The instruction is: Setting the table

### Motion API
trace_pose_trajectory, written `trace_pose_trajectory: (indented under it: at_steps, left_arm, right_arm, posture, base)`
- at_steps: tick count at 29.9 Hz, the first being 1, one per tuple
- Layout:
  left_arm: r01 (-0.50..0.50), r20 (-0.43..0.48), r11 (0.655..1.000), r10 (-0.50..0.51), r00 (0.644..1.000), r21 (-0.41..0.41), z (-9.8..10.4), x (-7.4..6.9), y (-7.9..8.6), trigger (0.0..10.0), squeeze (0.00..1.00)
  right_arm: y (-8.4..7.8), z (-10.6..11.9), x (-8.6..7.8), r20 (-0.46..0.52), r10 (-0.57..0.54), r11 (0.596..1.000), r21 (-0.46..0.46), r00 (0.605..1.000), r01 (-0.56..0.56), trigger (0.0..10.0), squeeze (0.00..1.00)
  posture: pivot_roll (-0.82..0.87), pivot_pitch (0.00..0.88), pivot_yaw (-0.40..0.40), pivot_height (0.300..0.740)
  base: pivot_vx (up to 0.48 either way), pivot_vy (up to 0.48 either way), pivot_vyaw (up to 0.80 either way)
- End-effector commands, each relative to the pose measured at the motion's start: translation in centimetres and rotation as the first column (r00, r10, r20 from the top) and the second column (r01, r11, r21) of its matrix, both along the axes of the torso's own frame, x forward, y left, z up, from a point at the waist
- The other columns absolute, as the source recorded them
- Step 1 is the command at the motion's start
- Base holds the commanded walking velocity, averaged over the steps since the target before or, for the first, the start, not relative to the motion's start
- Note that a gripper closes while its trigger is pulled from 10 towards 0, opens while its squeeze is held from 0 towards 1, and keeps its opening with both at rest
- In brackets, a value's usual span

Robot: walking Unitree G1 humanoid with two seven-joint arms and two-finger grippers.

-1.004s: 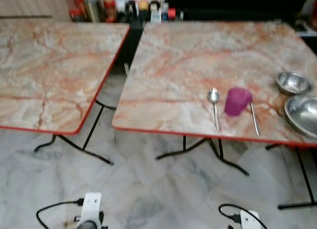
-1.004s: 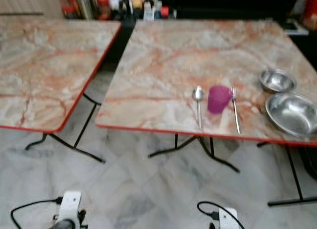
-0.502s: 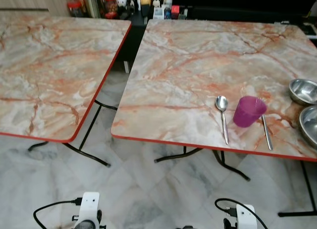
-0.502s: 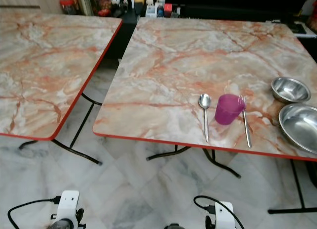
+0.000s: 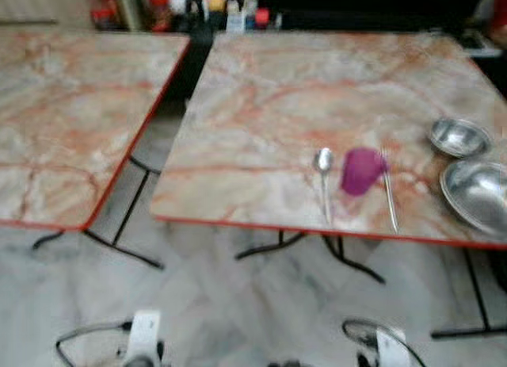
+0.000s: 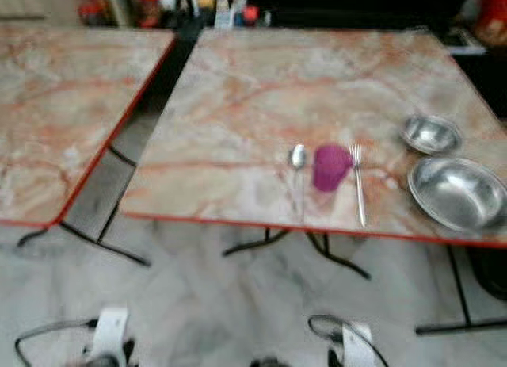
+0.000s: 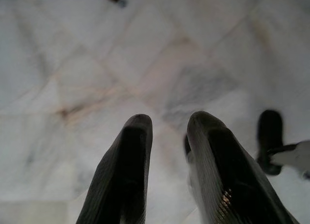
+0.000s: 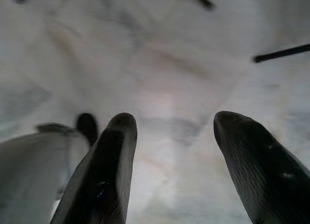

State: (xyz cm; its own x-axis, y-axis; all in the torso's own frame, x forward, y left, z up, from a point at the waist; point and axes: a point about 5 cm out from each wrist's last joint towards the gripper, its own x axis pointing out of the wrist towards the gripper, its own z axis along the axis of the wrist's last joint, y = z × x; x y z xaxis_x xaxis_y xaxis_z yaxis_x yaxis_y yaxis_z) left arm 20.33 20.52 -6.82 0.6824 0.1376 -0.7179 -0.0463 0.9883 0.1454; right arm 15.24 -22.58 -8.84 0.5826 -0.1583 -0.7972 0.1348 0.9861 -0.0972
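Note:
On the right-hand marble-patterned table (image 5: pixel 277 97) a purple cup (image 5: pixel 361 170) stands near the front edge. A spoon (image 5: pixel 323 181) lies just left of it and a fork (image 5: pixel 388 194) just right. Further right are a small steel bowl (image 5: pixel 458 137) and, closer to the edge, a larger steel bowl (image 5: pixel 479 194). Both arms hang low over the floor, well short of the table. My left gripper (image 7: pixel 169 125) is open by a narrow gap with nothing in it. My right gripper (image 8: pixel 174 120) is open wider, also with nothing between its fingers.
A second marble-patterned table (image 5: pixel 63 121) stands to the left, with a gap between the two. Bottles and jars (image 5: pixel 182 6) line the far side. Black folding legs (image 5: pixel 348 260) show under the tables, above a pale marble floor (image 5: pixel 238 311).
The whole picture has shifted and blurred, so the camera has moved. The cup, cutlery and bowls keep their places on the table.

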Motion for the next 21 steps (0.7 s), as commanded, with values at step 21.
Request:
trace_pose_trajectory:
  at_steps: [21]
  left_arm:
    - [-0.012, -0.061, 1.000, 0.013, 0.998, 0.021, -0.85, -1.85, 0.91, 10.0, 0.00]
  right_arm:
    - [0.51, -0.18, -0.26, 0.006, -0.006, 1.000, 0.004, 1.000, 0.006, 10.0, 0.00]
  posture:
    - [-0.05, 0.162, -0.022, 0.740]
  base:
    - [0.000, -0.203, 0.00]
